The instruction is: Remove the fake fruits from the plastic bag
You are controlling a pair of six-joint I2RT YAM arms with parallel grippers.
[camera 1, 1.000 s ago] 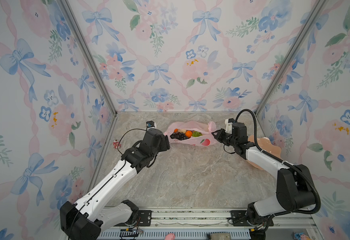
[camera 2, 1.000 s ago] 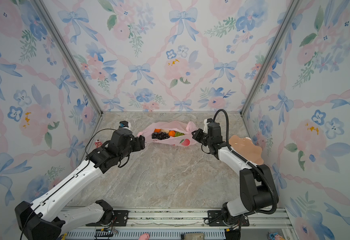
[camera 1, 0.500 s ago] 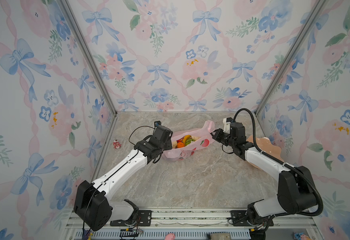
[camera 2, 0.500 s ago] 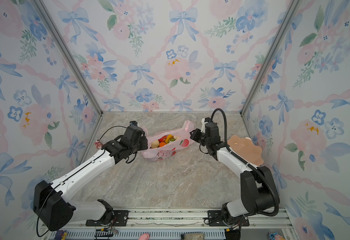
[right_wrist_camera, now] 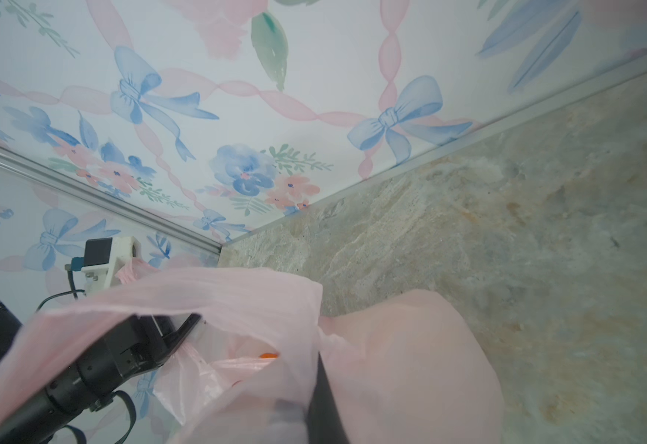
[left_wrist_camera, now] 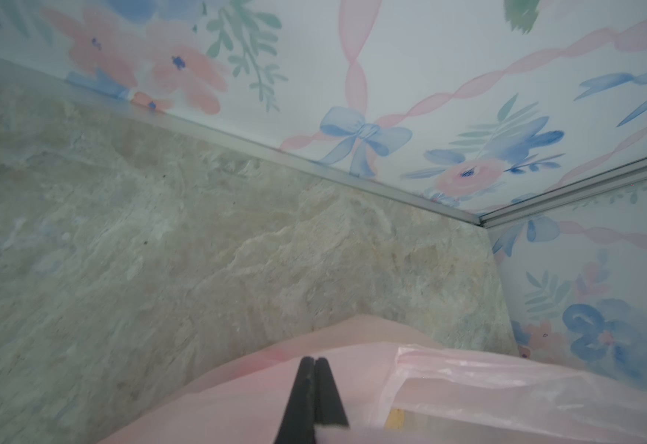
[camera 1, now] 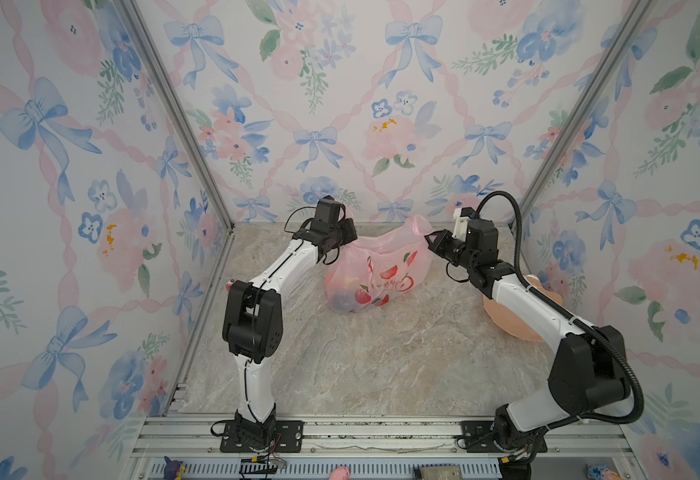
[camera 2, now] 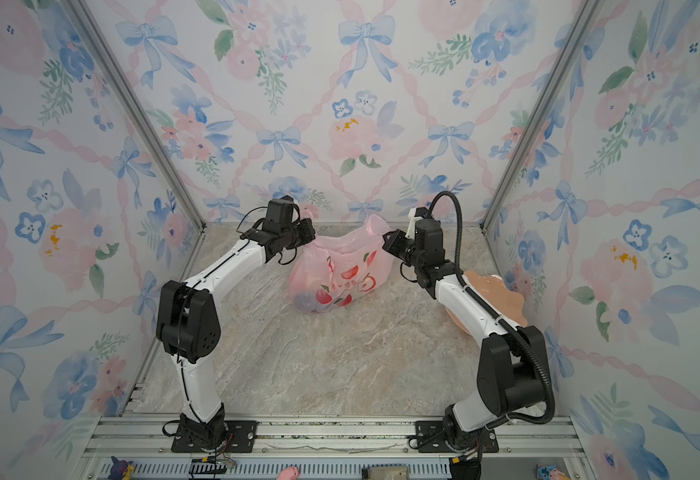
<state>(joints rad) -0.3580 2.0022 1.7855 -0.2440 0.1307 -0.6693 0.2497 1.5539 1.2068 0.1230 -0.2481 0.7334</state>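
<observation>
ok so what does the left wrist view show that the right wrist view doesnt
Only the left wrist view: the left hand from behind, its fingers shut together on the pink bag.
Only the right wrist view: that hand from the outside at the bag's rim, the bag's open mouth with a bit of orange fruit inside, and the right hand gripping the bag's other side.
Both: the bag, the marble table and the flowered wall.
</observation>
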